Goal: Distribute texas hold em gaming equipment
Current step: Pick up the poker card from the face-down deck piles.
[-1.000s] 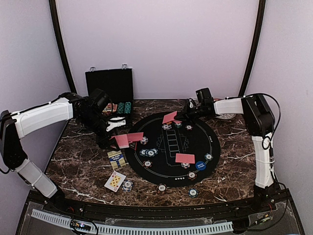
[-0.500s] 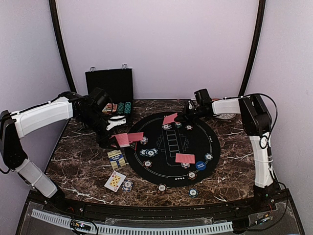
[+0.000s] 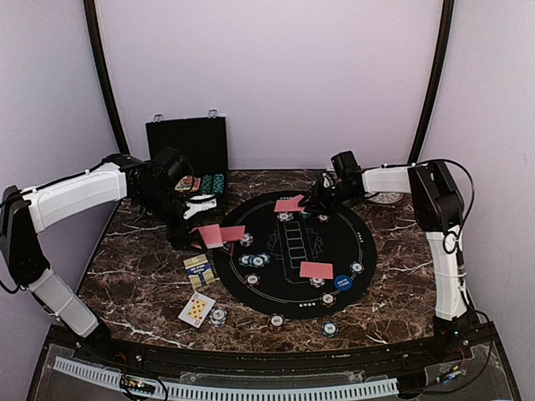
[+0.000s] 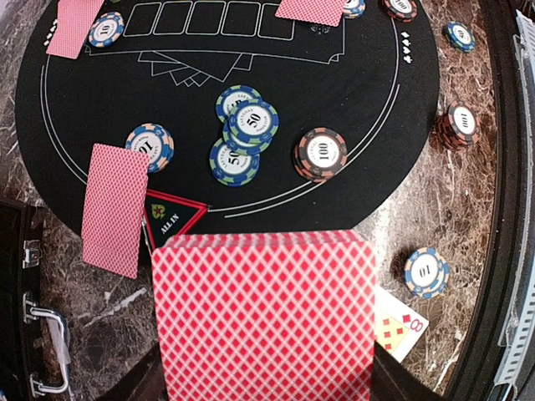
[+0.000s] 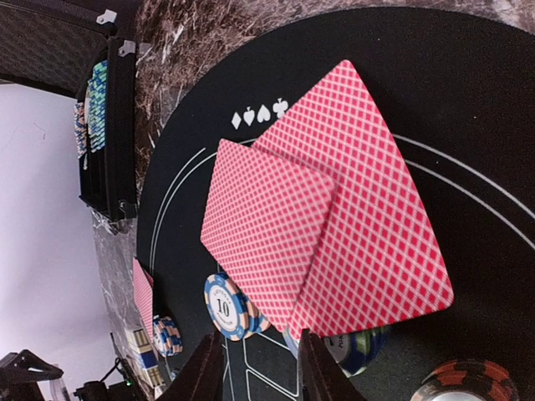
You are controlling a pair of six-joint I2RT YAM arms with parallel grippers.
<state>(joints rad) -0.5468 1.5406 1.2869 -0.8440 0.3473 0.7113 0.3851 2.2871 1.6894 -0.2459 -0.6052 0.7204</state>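
Observation:
In the left wrist view a deck of red-backed playing cards [image 4: 263, 313] fills the lower frame, and my left gripper [image 3: 192, 221] is shut on it at the mat's left side. My right gripper [image 5: 257, 368] is open at the far edge of the black poker mat [image 3: 292, 251]. Two red-backed cards [image 5: 267, 225] lie overlapped on the mat just ahead of its fingers [image 5: 205, 368], partly covering a blue "10" chip [image 5: 226, 307]. More chips [image 4: 242, 134] sit mid-mat, and a blue button disc [image 3: 342, 282] lies near the mat's front right.
The black chip case [image 3: 188, 150] stands open at the back left. A patterned plate [image 3: 386, 198] lies behind the right arm. A card pair [image 3: 316, 270], a face-up card [image 3: 196, 309], a card box [image 3: 201, 271] and loose chips [image 3: 330, 327] lie around.
My right gripper has gone from shut to open. The card it held tilted above the mat's far edge now lies flat there. The left arm has barely moved.

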